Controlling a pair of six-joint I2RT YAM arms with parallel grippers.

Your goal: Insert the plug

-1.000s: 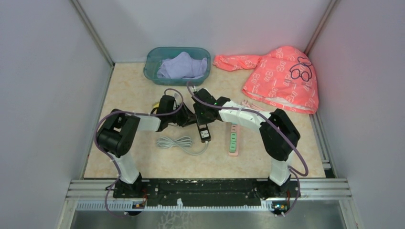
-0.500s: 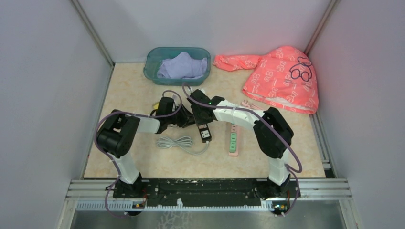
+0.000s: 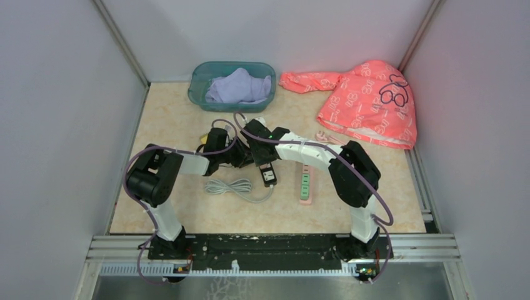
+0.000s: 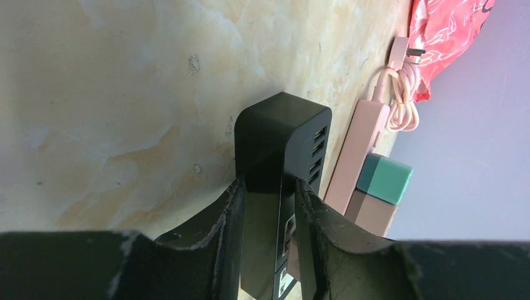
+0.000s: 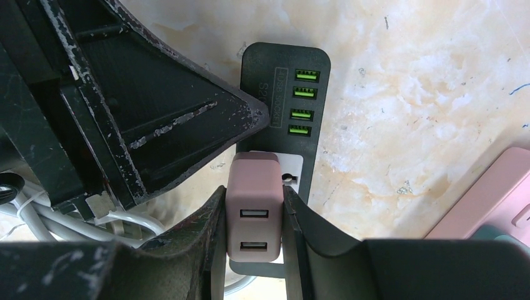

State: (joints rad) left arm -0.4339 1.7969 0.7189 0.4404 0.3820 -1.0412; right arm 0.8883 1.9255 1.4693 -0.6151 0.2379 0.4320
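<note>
Two arms meet mid-table in my top view, over the black power strip [image 3: 268, 173]. The left gripper [image 4: 269, 212] is closed narrow onto the strip's top face and underside, with its fingers [image 4: 222, 219] touching it. The right gripper [image 5: 253, 219] is pinched on the pink plug [image 5: 253, 209], a block with two USB ports facing my camera. The plug sits over the strip's white socket panel [image 5: 295, 172], next to a row of four green USB ports [image 5: 300, 103]. I can't tell if the pins are in.

Edges: grey walls [image 3: 62, 125] close off the table [image 3: 175, 112] on the left, back and right, and the black strip is well apart from all three. There is bare tabletop left of the left arm and at the near right. It is tight on the strip's right side, where a pink power strip [image 3: 305, 200] lies just beside it and roughly parallel. That strip carries a green block [image 4: 385, 178], and its pink cord [image 4: 400, 69] is bundled at the far end. A white cable coil [image 3: 230, 186] lies on the near side of the left gripper.

Writing: there is small grey lettering beside the green ports, too blurred for me to read. The print on the coral garment [image 3: 369, 100] at back right is too small to read.

Containers: a teal tub [image 3: 225, 106] at the back left holds a crumpled lavender cloth [image 3: 240, 86].
</note>
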